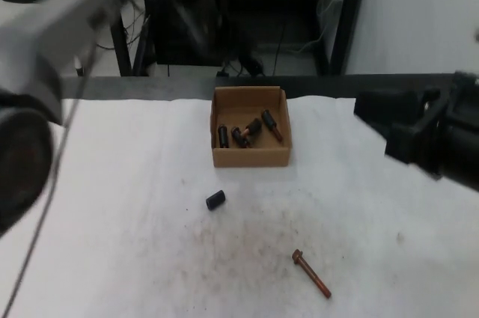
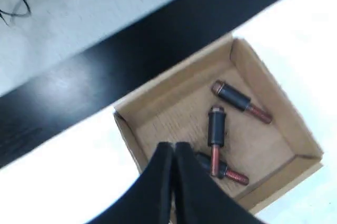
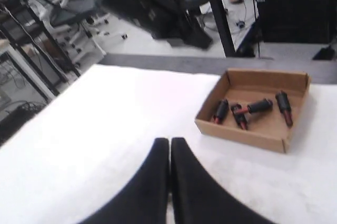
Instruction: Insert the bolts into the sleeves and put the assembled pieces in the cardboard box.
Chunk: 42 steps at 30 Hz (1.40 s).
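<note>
A cardboard box point(image 1: 251, 157) stands at the back middle of the white bench and holds several bolts fitted in black sleeves point(image 1: 245, 132). A loose black sleeve point(image 1: 215, 200) lies in front of the box, to its left. A bare copper bolt point(image 1: 311, 274) lies nearer the front, to the right. My left gripper point(image 2: 169, 147) hangs shut and empty over the box point(image 2: 179, 89), above the assembled pieces point(image 2: 216, 129). My right gripper point(image 3: 169, 142) is shut and empty, raised over the bench well away from the box point(image 3: 237, 134) and its pieces point(image 3: 259, 106).
One arm point(image 1: 45, 41) rises at the left of the high view and the other arm's dark body point(image 1: 426, 135) sits at the right. A dark strip point(image 1: 150, 86) runs along the bench's far edge, with racks and cables behind it.
</note>
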Available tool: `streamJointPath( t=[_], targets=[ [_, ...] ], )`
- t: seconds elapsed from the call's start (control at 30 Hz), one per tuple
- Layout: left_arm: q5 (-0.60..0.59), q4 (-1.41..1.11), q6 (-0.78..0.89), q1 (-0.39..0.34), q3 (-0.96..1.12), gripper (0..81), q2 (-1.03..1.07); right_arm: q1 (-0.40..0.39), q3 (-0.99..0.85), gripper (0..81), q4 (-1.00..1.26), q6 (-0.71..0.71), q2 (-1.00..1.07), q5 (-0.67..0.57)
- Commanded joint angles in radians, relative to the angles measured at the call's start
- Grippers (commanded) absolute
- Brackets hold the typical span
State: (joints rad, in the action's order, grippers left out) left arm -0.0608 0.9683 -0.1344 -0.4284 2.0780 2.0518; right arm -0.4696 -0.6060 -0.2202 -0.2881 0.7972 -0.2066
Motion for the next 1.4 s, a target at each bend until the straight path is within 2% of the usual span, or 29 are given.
streamJointPath(
  t=[0.0,0.2,0.3,0.5,0.7,0.9,1.07,1.17,1.37],
  targets=[
    [0.025,0.010,0.016,0.001,0.008,0.3,-0.083,0.003,-0.006,0.8,-0.072,0.044,-0.009,-0.009],
    [0.031,0.142,-0.023,-0.005,-0.037,0.3,-0.306,0.003,-0.006,0.8,-0.097,0.046,-0.002,-0.009],
    [0.031,0.248,-0.023,-0.006,-0.142,0.3,-0.429,0.003,-0.006,0.8,-0.097,0.017,0.015,-0.018],
    [0.031,0.256,-0.010,-0.008,-0.585,0.3,-0.757,0.003,-0.008,0.8,-0.097,0.008,0.039,-0.063],
    [0.029,0.085,0.164,-0.008,-1.095,0.3,-1.202,0.003,-0.008,0.8,-0.097,-0.007,0.038,-0.063],
    [-0.012,-0.110,0.224,-0.008,-1.414,0.3,-1.525,0.003,-0.019,0.8,-0.097,-0.002,0.046,-0.063],
    [-0.167,-0.187,0.303,-0.008,-1.539,0.3,-1.599,0.003,-0.083,0.8,-0.097,0.059,0.115,-0.061],
    [-0.195,-0.198,0.330,-0.008,-1.564,0.3,-1.583,0.003,-0.140,0.8,-0.106,0.071,0.208,-0.061],
    [-0.199,-0.249,0.330,-0.008,-1.566,0.3,-1.571,0.001,-0.320,0.8,-0.375,0.358,0.446,-0.093]
  ],
)
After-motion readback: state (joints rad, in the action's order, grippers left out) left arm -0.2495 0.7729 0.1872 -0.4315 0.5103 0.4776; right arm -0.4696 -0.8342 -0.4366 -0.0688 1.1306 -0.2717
